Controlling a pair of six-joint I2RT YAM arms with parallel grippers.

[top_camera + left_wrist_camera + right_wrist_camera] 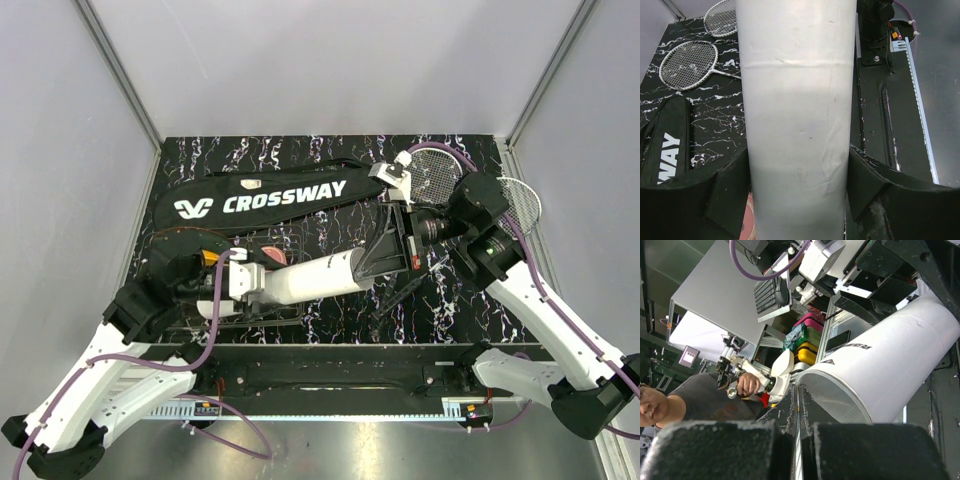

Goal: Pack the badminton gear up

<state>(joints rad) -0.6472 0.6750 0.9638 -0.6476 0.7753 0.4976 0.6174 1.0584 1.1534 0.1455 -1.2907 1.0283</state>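
While my left fingers squeeze the white tube over the desk, it slants upward, its open end pointing straight at my right fingers. Those are shut tight, holding nothing I can see, just beside the opening.

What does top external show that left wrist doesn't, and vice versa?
Top external only: the full CROSSWAY lettering on the black bag, both arms, and the right end effector at the open end of the white tube.
Left wrist only: a close-up of the left end effector, with its fingers on either side of the tube, and a seam line around the tube.
Both: the tube, the two rackets and the bag.
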